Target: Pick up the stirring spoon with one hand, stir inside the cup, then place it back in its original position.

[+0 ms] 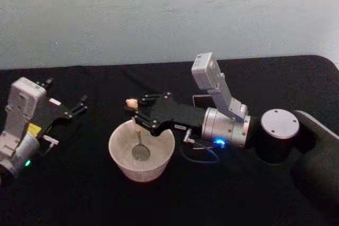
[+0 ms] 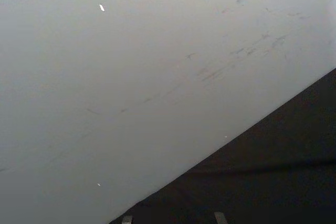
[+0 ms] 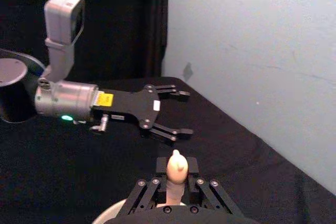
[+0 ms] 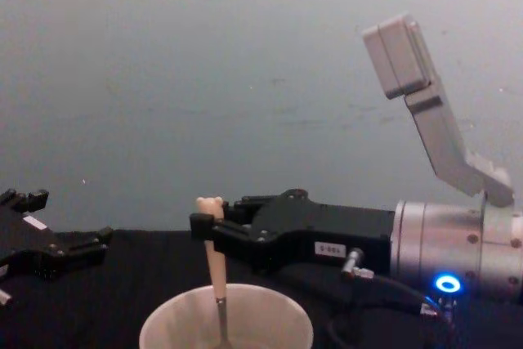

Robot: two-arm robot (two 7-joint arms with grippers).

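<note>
Right gripper (image 3: pixel 176 184) is closest up: black fingers pinched shut on the stirring spoon (image 3: pixel 177 167), clamping the beige handle just under the tiny bear head, which sticks out past the fingertips. Spoon hangs near upright from the grip. Its thin metal neck runs down into the cup (image 1: pixel 121 130), and the round shiny bowl sits low inside; can't tell if it touches the bottom. Cup is directly under the fingertips: wide, round, cream-white, smooth thin rim, matte inside, no liquid visible. It stands on a black cloth table (image 1: pixel 79 199), soft-looking.

Left gripper (image 1: pixel 66 95) is parked well apart, out past the holding gripper's fingertips, fingers spread wide and holding nothing.

Judged step: stirring.

Risks:
- Grip is high on a slim, smooth handle, so the spoon could pivot or slip if the bowl drags on the cup wall.
- Cup looks light and nothing holds it, so a wide sweep could shove or tip it.
- Lower finger is close above the rim; dropping further could knock it.
</note>
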